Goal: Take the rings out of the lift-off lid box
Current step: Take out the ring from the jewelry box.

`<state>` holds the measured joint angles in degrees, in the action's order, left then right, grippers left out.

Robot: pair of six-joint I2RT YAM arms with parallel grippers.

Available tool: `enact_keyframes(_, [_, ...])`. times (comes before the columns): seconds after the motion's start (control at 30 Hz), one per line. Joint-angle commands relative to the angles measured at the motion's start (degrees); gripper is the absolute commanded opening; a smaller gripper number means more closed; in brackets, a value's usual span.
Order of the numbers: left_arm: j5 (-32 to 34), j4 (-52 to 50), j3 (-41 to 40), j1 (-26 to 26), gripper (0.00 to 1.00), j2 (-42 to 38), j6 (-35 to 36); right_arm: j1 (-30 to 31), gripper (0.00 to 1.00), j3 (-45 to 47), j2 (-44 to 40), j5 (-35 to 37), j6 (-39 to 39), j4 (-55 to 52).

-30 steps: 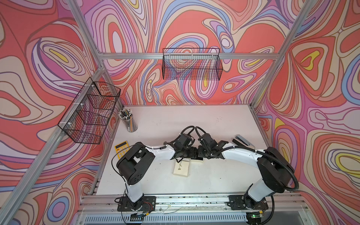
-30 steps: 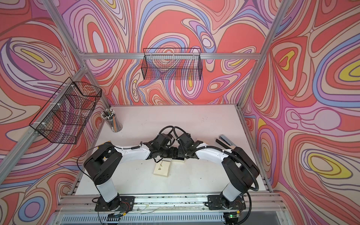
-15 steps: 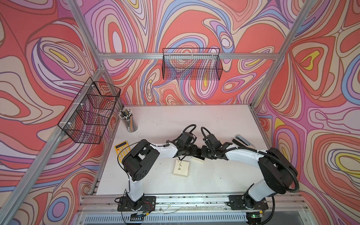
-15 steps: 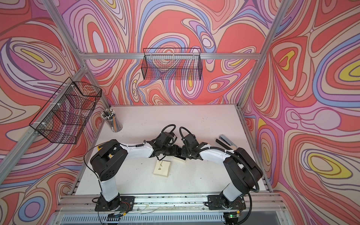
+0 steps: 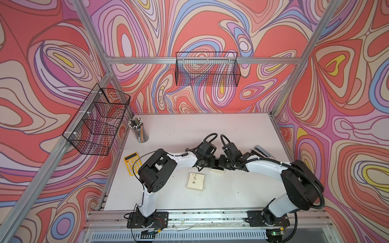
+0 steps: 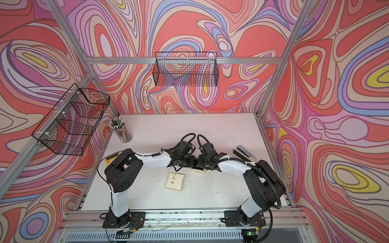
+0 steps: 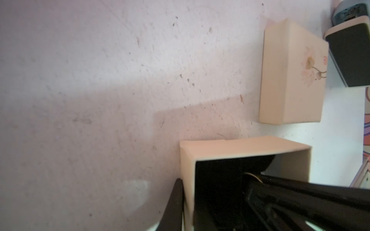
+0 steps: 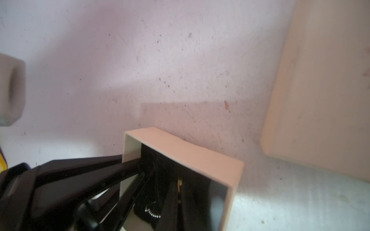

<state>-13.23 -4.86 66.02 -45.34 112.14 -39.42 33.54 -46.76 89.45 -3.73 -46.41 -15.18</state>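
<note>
Inside the box (image 7: 236, 150), against its black lining, the right fingers (image 7: 290, 198) stand closed, their tips meeting on a thin pale arc that I take for a ring (image 7: 252, 176); so little of it shows that the grip is a reading, not a certainty. On the box's left wall the left fingers (image 8: 90, 168) straddle the cream rim, one outside and one inside, steadying the box on the desk (image 5: 189, 130). Elsewhere in the box, the right wrist view shows a small beaded silvery glint on the lining, probably the other ring (image 8: 153, 213), apart from the right tips. Near the box, on its side toward the robot's base, the lid (image 5: 195, 181) lies flat on the desk, flower side up.

With the lid off, the step in hand looks like the pick of the first ring. The next move calls for a straight lift out of the box, slow enough that so thin a band neither slips nor snags on a wall, while the left fingers hold the box down; then a release on bare desk beside the box, and a return for the other ring. If the tips come up empty, the pinch must be retaken lower on the lining.
</note>
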Motion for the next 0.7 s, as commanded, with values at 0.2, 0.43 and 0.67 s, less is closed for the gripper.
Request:
enact_keyframes(0.2, [0.51, -9.57, 0.74, -1.75, 0.1, 4.43, 0.4, -3.47, 0.0, 2.29, -3.64, -4.97, 0.25, 2.66])
enact_keyframes(0.43, [1.62, -11.15, 1.22, -2.0, 0.08, 4.63, 0.48, -4.6, 0.0, 1.68, -4.04, -5.41, 0.98, 1.47])
enact_keyframes(0.67, [1.64, -11.71, 1.56, -2.05, 0.05, 4.93, 0.48, -6.25, 0.0, 2.27, -6.02, -7.08, 0.94, 1.54])
